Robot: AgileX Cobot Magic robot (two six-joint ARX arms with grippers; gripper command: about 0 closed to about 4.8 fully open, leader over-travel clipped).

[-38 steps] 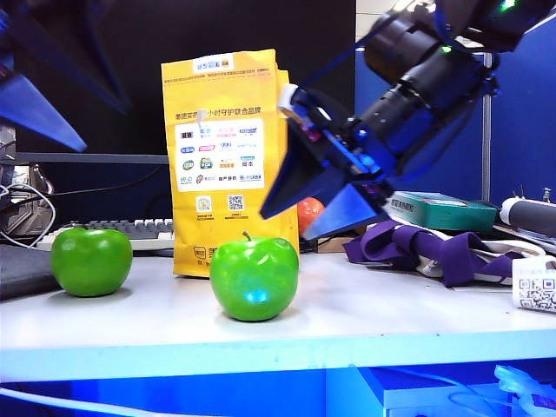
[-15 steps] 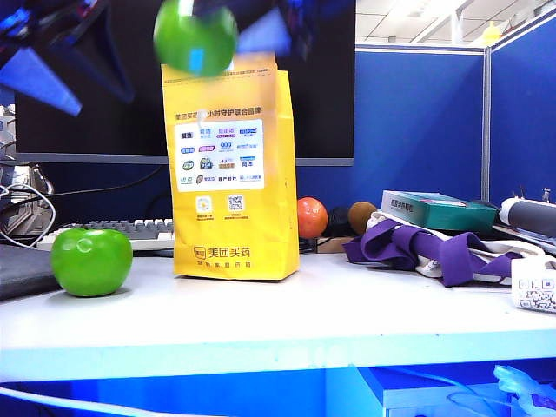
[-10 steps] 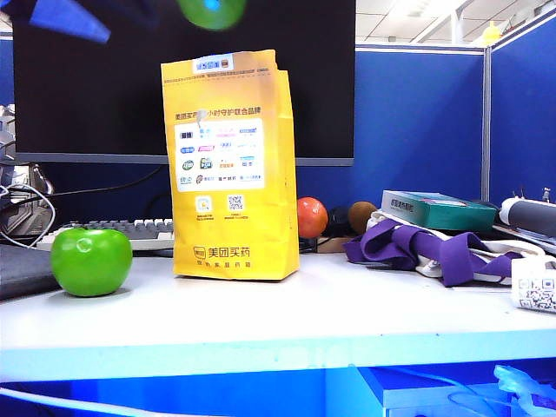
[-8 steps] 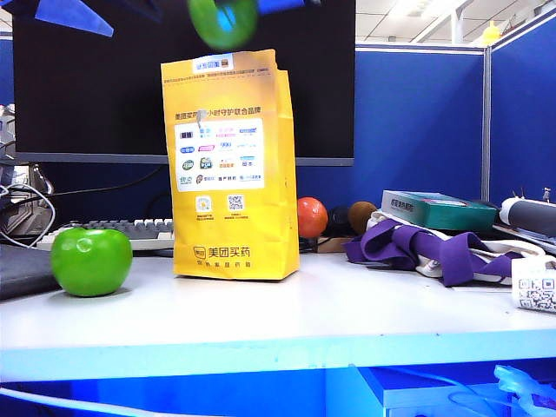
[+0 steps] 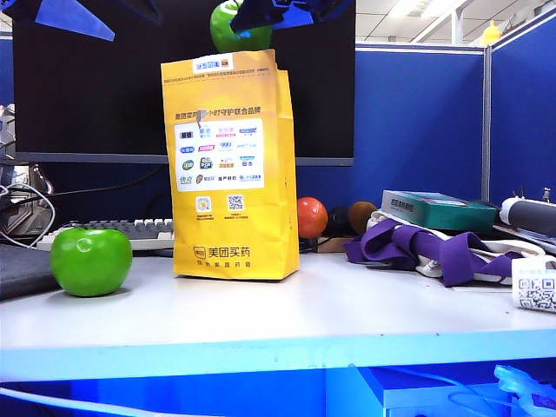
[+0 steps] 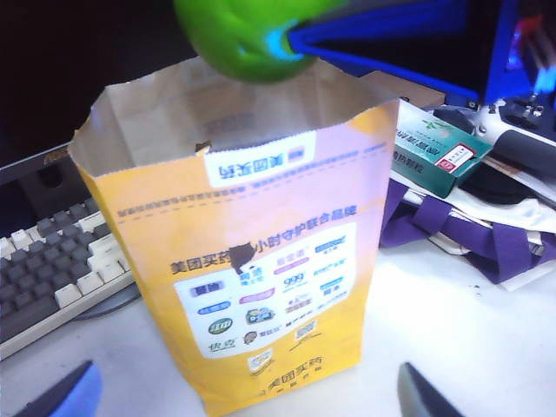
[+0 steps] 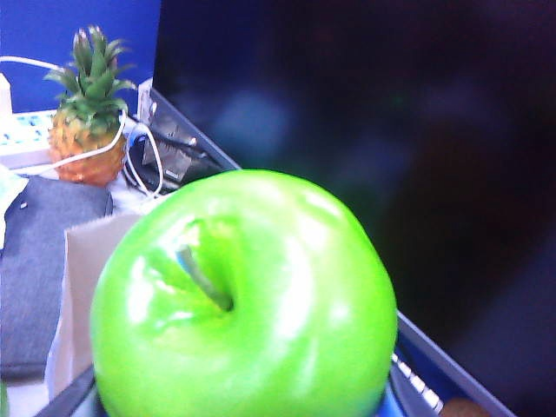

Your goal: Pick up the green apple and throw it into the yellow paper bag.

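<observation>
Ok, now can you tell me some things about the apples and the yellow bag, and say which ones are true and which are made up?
1. The green apple is lying on the table. False: the right tool holds it up above the yellow paper bag.
2. The bag's top is open. True: the left wrist view looks down into its mouth.
3. A second, darker green apple sits on the table, left of the bag in the exterior view. True.
4. The left tool is gripping the bag. False: it is open, its fingers apart in front of the bag and touching nothing.
5. The bag has tipped over. False: it stands upright.
</observation>
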